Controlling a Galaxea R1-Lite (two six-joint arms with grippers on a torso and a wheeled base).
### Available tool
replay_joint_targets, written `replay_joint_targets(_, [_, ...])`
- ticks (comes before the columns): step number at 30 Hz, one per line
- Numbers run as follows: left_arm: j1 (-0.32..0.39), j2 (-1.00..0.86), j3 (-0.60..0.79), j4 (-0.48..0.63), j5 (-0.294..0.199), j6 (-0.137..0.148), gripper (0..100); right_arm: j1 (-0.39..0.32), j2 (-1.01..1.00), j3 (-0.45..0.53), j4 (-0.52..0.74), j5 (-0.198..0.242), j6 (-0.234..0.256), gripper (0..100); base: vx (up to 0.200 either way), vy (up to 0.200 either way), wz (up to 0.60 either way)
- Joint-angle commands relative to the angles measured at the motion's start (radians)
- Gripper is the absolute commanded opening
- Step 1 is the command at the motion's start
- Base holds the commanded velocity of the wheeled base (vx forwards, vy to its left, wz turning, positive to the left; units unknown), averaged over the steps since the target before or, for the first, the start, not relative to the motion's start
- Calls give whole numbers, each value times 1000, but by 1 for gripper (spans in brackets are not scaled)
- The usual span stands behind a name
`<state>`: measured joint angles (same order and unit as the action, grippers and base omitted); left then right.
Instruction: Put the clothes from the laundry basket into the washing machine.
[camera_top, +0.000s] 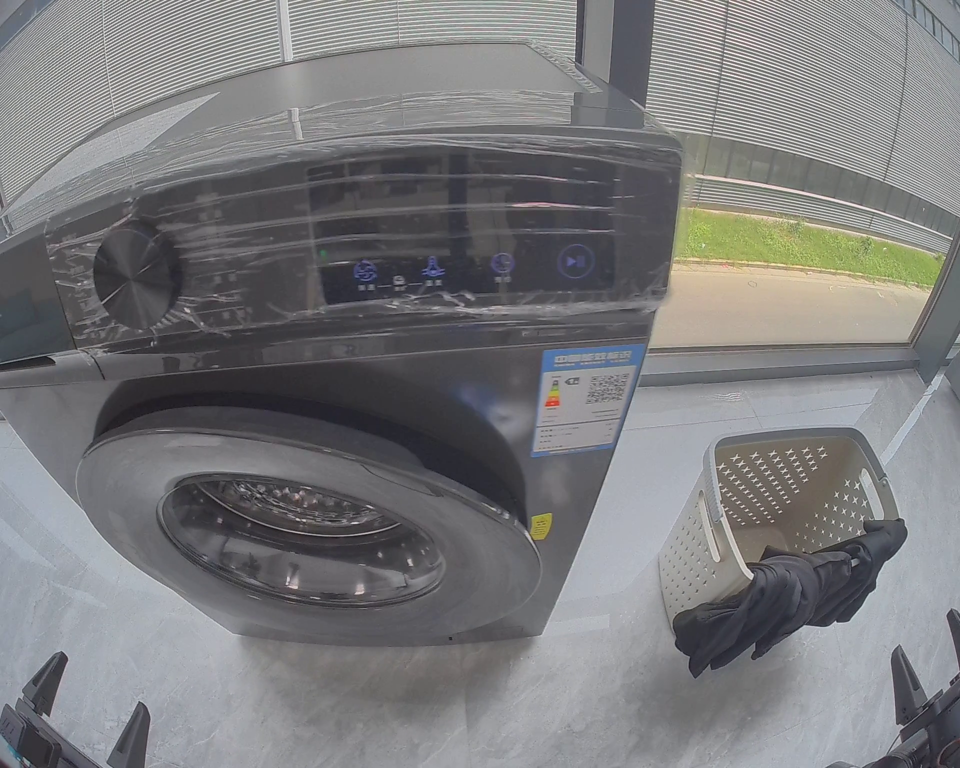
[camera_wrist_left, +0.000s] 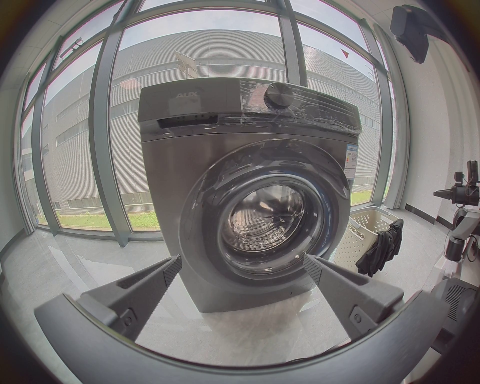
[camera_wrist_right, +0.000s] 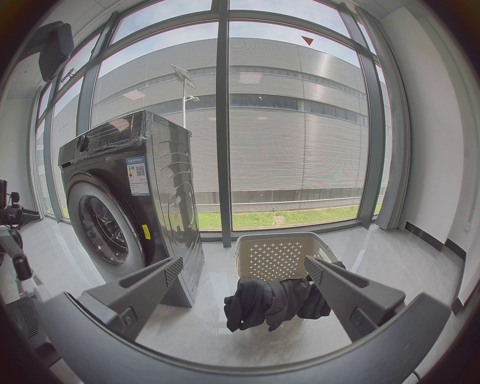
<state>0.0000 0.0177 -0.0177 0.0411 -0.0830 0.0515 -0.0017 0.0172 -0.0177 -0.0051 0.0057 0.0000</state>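
A dark grey washing machine (camera_top: 330, 330) stands on the floor, its round glass door (camera_top: 300, 540) shut. To its right sits a cream laundry basket (camera_top: 770, 480) with a black garment (camera_top: 790, 595) draped over its near rim. My left gripper (camera_top: 85, 712) is low at the front left, open and empty, facing the machine's door (camera_wrist_left: 265, 225). My right gripper (camera_top: 925, 655) is low at the front right, open and empty, a short way in front of the basket (camera_wrist_right: 280, 255) and the garment (camera_wrist_right: 275, 302).
Pale glossy tiles (camera_top: 560, 700) cover the floor between me and the machine. Tall windows (camera_wrist_right: 295, 130) run behind the machine and basket. A white wall (camera_wrist_right: 440, 150) with a dark skirting closes the right side.
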Motion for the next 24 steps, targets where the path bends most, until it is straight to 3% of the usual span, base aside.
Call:
replay_joint_targets(1, [0, -18, 18, 0, 0, -1, 100, 0, -16, 18, 1, 0, 0, 100, 0, 200, 0])
replay_joint_targets(11, [0, -18, 18, 0, 0, -2, 100, 0, -16, 18, 1, 0, 0, 100, 0, 200, 0])
replay_joint_targets(20, [0, -18, 18, 0, 0, -1, 100, 0, -16, 18, 1, 0, 0, 100, 0, 0, 0])
replay_joint_targets(24, [0, -18, 18, 0, 2, 2, 100, 0, -16, 18, 1, 0, 0, 100, -200, 0, 0])
